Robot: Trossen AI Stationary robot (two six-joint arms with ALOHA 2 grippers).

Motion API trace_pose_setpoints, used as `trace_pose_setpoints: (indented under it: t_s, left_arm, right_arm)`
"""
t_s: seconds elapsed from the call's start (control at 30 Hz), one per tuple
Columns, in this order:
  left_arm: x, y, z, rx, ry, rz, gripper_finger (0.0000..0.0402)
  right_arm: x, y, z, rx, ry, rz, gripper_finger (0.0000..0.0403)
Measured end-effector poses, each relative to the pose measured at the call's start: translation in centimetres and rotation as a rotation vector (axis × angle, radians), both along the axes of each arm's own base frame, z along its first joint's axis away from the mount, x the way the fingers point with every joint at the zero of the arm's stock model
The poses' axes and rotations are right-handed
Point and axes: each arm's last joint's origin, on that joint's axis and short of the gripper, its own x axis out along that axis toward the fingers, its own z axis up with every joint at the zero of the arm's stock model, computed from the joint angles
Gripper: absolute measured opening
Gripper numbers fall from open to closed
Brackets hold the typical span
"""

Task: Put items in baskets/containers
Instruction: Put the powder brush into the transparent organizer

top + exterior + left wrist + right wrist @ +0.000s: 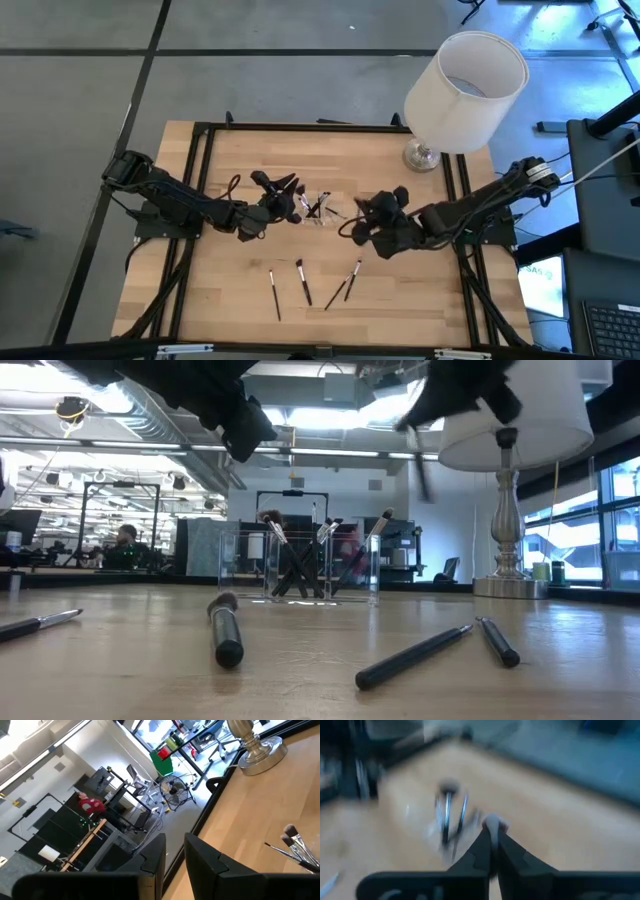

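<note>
Makeup brushes [303,281]: four lie at the table's six o'clock; others stand in the clear holder [318,208] at centre. We judge them light, stiff, slippery; grip mid-handle. Right gripper [491,831] clenched on one brush; left gripper [174,851] slightly parted, empty.

Clear holder [318,208] mid-table, brushes [300,560] in it; four brushes [303,283] nearer front edge; lamp [462,95] back-right.

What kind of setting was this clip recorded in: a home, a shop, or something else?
Most likely an open-plan lab or office. Beyond the wooden table, the low view shows exposed ceiling ducts, rows of desks with monitors and a seated person. The left wrist view adds office chairs and a floor fan.
</note>
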Motion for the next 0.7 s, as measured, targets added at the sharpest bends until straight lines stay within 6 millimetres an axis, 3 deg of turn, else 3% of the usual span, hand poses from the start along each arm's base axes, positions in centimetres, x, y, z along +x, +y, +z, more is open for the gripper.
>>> trace_pose_setpoints:
  t_s: [0.2, 0.53, 0.7]
  left_arm:
    - [0.0, 0.1, 0.0, -0.006, -0.005, -0.006, 0.0066]
    - [0.4, 0.5, -0.2, -0.085, -0.062, -0.104, 0.0066]
    - [0.3, 0.6, -0.2, -0.078, -0.065, -0.071, 0.0066]
  right_arm:
    - [1.7, -0.6, -0.7, -0.239, -0.052, -0.120, 0.0023]
    - [5.0, -2.4, -3.5, -0.285, -0.025, -0.128, 0.0014]
    - [6.1, -2.6, -5.5, -0.276, 0.002, -0.127, 0.0040]
